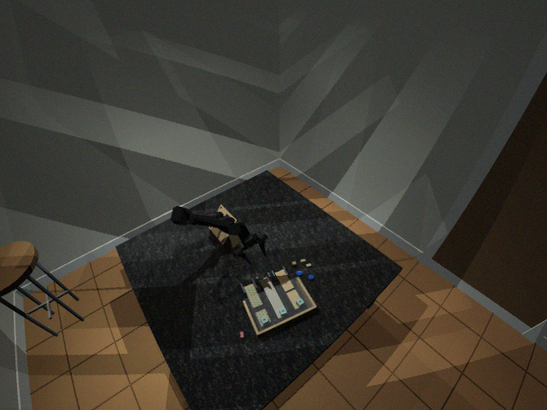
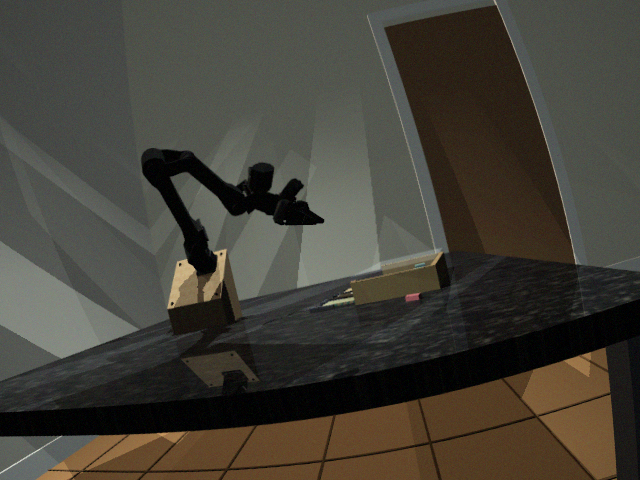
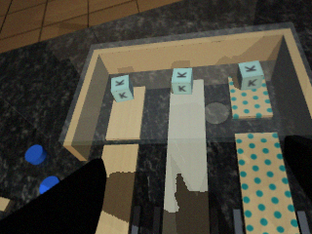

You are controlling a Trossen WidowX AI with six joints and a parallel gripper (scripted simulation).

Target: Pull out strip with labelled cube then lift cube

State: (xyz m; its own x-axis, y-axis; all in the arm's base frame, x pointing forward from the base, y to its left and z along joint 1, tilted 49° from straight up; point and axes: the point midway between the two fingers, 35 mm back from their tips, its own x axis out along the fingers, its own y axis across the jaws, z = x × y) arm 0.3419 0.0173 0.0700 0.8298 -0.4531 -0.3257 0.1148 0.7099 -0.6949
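— Where's the strip that matters?
— Middle of three, plain pale-grey flat strip (image 1: 274, 298) (image 3: 187, 132), one unbroken length. Far end carries a light-teal cube marked K (image 1: 282, 311) (image 3: 182, 81), inside the wooden-walled box with a see-through top (image 1: 287, 324) (image 2: 398, 285) (image 3: 175, 49).
— The others?
— Plain tan wooden strip (image 1: 287, 285) (image 3: 125, 114), gap across it. Tan strip with teal dots (image 1: 253, 295) (image 3: 265, 180), gap too. A K cube on each.
— And the black fingers (image 1: 257, 256) (image 2: 320, 221)?
— Wide apart, nothing between them. Raised above the black speckled tabletop (image 1: 220, 318) (image 2: 361, 346) (image 3: 29, 97), short of the box. In the wrist view the grey strip runs between the fingertips; its cube lies beyond them, well apart.
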